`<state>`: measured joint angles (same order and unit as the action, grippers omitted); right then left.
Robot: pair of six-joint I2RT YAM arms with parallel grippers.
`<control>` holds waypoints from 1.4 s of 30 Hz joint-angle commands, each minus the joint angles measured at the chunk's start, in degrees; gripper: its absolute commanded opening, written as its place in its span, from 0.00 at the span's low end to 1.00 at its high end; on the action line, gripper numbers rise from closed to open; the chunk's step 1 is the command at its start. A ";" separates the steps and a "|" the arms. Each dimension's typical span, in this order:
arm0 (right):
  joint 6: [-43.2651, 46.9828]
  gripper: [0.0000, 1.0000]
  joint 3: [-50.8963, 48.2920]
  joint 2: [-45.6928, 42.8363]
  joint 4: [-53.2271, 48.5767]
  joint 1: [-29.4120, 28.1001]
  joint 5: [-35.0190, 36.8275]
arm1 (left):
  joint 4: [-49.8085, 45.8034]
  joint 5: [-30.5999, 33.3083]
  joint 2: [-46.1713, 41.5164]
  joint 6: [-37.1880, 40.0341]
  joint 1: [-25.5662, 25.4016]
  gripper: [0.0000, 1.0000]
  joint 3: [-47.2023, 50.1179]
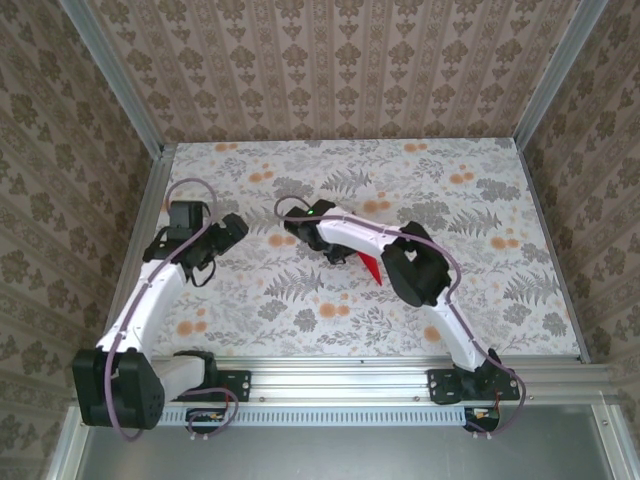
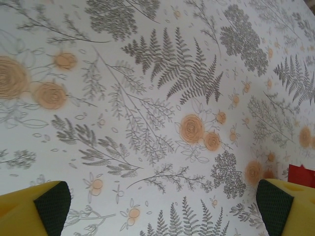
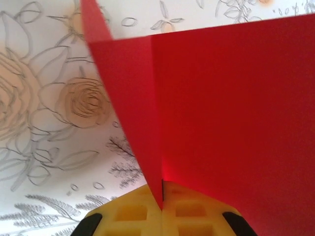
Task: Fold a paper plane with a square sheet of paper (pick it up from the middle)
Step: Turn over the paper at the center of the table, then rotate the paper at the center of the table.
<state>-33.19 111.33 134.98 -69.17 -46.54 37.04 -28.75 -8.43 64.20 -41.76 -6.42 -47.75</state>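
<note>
**Right gripper pinches the red paper**

The right gripper [image 3: 162,199] is clamped tight on the paper [image 3: 226,118]. The sheet is folded, its crease running straight into the fingers, and it sits near the middle of the table [image 1: 480,300]. The left gripper [image 2: 162,209] hangs to the left, jaws spread wide and holding nothing, with the paper's red corner well off to its right.

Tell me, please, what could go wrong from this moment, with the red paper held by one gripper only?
1. The right gripper is shut on a small part of the red paper, near a crease; in a fast move it may slip or turn.
2. The left gripper stands open over the table, apart from the paper, so nothing supports the free flaps and the folds may spring open.
</note>
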 commanded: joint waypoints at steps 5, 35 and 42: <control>-3.11 0.16 4.59 6.01 -6.79 -3.77 1.98 | -5.13 -4.96 -2.73 2.51 4.27 1.00 -0.50; 20.40 0.51 -41.61 -35.65 29.79 8.59 -42.19 | 2.12 -6.91 6.93 1.25 -2.25 1.00 1.04; 21.94 0.49 -39.81 -29.27 30.15 10.23 -40.33 | 2.40 -5.67 8.02 -0.04 -4.68 1.00 1.59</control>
<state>-13.67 70.13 103.37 -40.05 -36.99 -2.28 -26.72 -15.51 71.75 -40.82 -10.26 -46.15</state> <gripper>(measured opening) 0.498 0.999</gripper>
